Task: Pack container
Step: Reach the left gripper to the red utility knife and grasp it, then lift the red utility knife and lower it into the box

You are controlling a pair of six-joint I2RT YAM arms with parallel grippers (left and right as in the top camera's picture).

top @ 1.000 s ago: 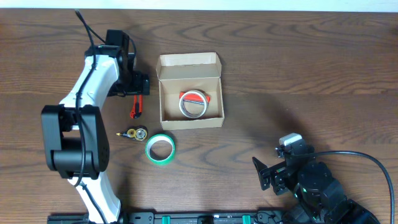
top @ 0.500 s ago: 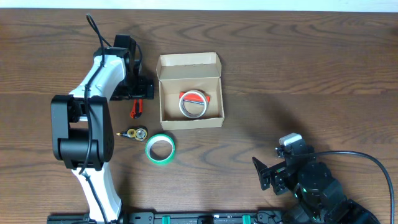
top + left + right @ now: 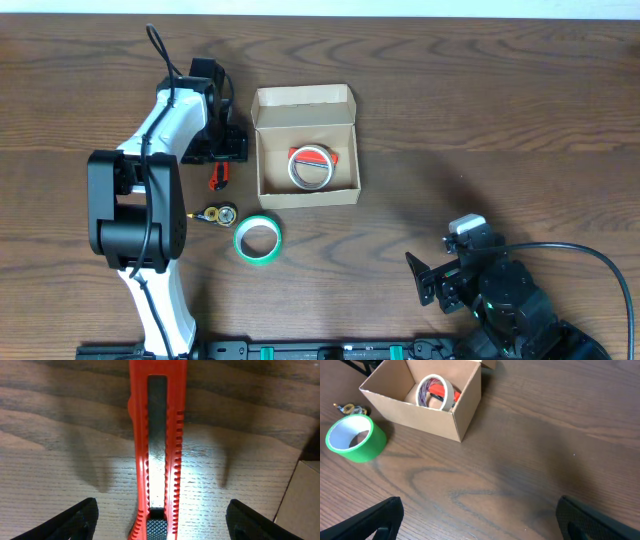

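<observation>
The container is a tan cardboard box with its flap lid open at the back of the table; in the right wrist view the container sits at upper left. Inside it lie a white tape roll and a red item. A red utility knife lies flat on the wood just left of the box. My left gripper hangs low over the knife, open, one finger on each side and well apart from the handle. My right gripper is open over bare wood at the front right.
A green tape roll stands in front of the box's left corner, with a small brass-coloured object just left of it. A corner of the box shows close on the right in the left wrist view.
The left arm has shifted a little right, toward the box, over the knife, and its jaws have narrowed slightly. The right arm has not moved.
</observation>
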